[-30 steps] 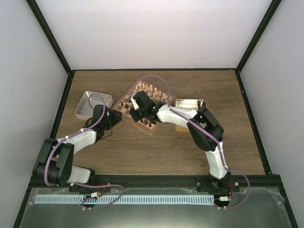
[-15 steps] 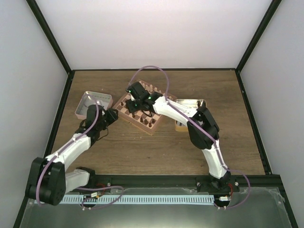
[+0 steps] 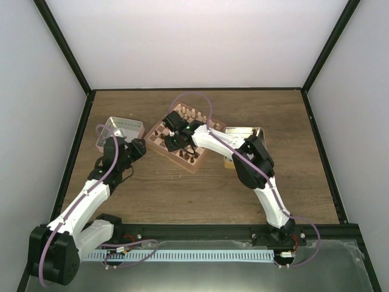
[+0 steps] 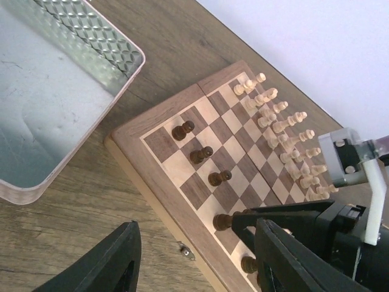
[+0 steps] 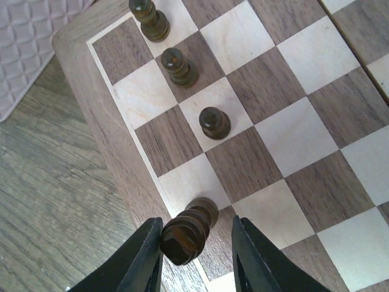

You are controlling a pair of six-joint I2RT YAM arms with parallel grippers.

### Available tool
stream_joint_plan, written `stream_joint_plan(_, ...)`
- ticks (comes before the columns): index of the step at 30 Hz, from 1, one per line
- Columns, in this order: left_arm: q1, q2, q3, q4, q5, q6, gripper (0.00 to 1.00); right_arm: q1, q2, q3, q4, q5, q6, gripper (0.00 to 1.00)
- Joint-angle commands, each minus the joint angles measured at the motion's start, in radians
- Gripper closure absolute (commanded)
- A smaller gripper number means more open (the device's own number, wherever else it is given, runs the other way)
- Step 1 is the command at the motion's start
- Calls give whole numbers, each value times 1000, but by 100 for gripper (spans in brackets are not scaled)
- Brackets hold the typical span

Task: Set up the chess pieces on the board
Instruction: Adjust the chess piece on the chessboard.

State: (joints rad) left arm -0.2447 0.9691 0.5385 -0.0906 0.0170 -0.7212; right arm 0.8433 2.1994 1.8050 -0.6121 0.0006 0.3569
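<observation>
The board [image 3: 185,162] lies at mid table, with pale pieces [image 3: 192,114] along its far side. Dark chess pieces [image 4: 200,154] stand in a row along its near edge. My right gripper [image 5: 197,220] is open over that row. One dark piece [image 5: 185,234] stands between its fingers, touching the left one and clear of the right one. In the top view this gripper [image 3: 172,139] sits at the board's left part. My left gripper [image 4: 196,225] is open and holds nothing. It hovers off the board's [image 4: 169,200] left edge, beside the tin [image 3: 115,130].
A shallow metal tin [image 4: 115,38] lies left of the board. A second tin [image 3: 246,131] lies to its right, partly under the right arm. The board's brass clasp [image 4: 186,252] faces the left gripper. Both arms and their purple cables crowd the board.
My right gripper has stayed over the board's left part and now straddles a dark piece in the near row. My left arm has drawn back to the left, away from the board.
</observation>
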Motion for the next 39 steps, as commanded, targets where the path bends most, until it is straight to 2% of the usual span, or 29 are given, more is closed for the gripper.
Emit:
stream_joint_plan(1,5,7,29,-18,-15,19,47,7,20,45,17,-6,-9,70)
stream_joint_plan(6,5,16,29,-18,-13,44,47,7,24,49,34,-23,-19,76)
stream_joint_plan(20,5,19,26,-22,-20,58,46,8,38,44,72,-58,-36,77)
stream_joint_plan(26,5,22,26,-22,-22,62,46,8,35,36,86,-76,-31,81)
stream_joint_plan(34,5,19,28,-24,-21,62,46,8,34,37,77,-17,-36,76)
stream_joint_plan(39,5,21,28,-22,-22,63,46,8,34,40,72,28,-51,78)
